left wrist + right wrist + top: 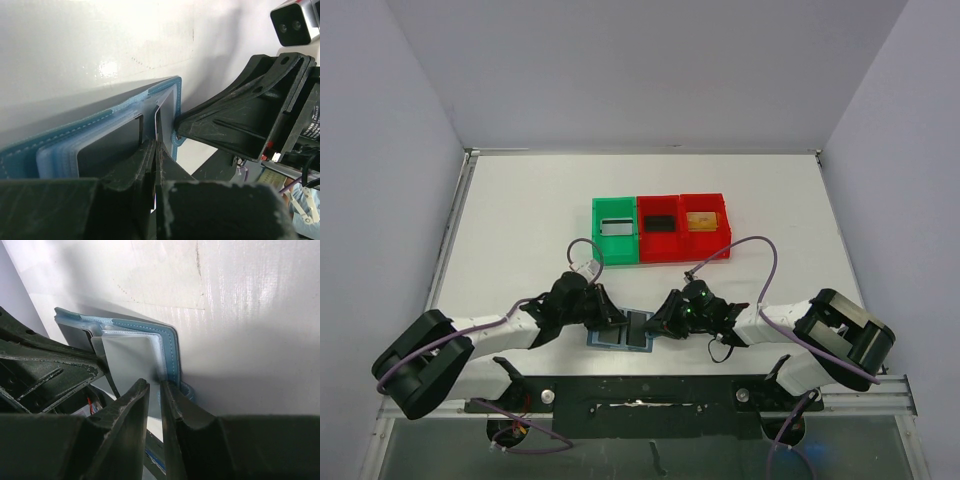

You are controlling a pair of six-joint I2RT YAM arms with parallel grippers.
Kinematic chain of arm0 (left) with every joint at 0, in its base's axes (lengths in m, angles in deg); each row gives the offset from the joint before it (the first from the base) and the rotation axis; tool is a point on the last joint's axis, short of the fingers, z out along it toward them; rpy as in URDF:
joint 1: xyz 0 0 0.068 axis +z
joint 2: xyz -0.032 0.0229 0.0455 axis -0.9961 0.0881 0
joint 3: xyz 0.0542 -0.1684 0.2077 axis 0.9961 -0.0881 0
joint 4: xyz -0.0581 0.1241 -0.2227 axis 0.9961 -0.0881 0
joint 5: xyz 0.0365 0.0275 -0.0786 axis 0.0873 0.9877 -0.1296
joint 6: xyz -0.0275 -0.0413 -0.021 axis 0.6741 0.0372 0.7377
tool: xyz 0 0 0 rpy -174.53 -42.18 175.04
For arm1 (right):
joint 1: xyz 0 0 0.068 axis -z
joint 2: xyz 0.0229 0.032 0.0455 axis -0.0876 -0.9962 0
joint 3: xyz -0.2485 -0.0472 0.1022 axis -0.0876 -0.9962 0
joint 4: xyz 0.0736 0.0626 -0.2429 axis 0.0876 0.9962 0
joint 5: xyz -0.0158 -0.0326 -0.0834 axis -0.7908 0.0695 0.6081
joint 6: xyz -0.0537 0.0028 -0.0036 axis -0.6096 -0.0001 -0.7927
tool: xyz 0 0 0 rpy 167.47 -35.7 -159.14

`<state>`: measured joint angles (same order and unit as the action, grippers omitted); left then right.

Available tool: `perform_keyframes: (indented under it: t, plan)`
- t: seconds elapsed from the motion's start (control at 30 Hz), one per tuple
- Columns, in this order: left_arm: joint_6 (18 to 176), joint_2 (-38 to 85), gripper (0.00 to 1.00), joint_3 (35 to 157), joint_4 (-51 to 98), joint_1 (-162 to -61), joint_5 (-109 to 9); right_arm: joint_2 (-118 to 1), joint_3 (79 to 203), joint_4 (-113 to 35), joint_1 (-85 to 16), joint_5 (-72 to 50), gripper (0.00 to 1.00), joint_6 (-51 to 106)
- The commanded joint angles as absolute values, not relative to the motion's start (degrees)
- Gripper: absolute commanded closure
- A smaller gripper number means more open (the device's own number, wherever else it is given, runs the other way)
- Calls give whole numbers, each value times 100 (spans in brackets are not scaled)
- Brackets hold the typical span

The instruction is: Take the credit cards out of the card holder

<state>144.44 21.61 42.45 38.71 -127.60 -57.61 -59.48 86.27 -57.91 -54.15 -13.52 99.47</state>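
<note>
wrist-only: grey card (131,359), perhaps, in left tool

Blue card holder (171,356), grey cards (131,360), green bin (616,256), red bins (705,204).

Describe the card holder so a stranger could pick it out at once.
On the white table, look to the near edge, where the left gripper and right gripper meet. The card holder lies open beneath them. Unlike the red and green bins farther back, it is a thin, light-blue stitched wallet.
</note>
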Motion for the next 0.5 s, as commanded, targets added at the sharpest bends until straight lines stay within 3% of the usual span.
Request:
perform_keyframes:
  t: [0.0,0.47]
  plan:
    - [14272,1862,100,4298,3786,-12658,-5945,-6216,8529,-4927,-5482,-835,80,9744]
    - [14174,1771,100,4243,3614,-12434,-6052,-6098,8847,-4839,-5468,-900,79,9347]
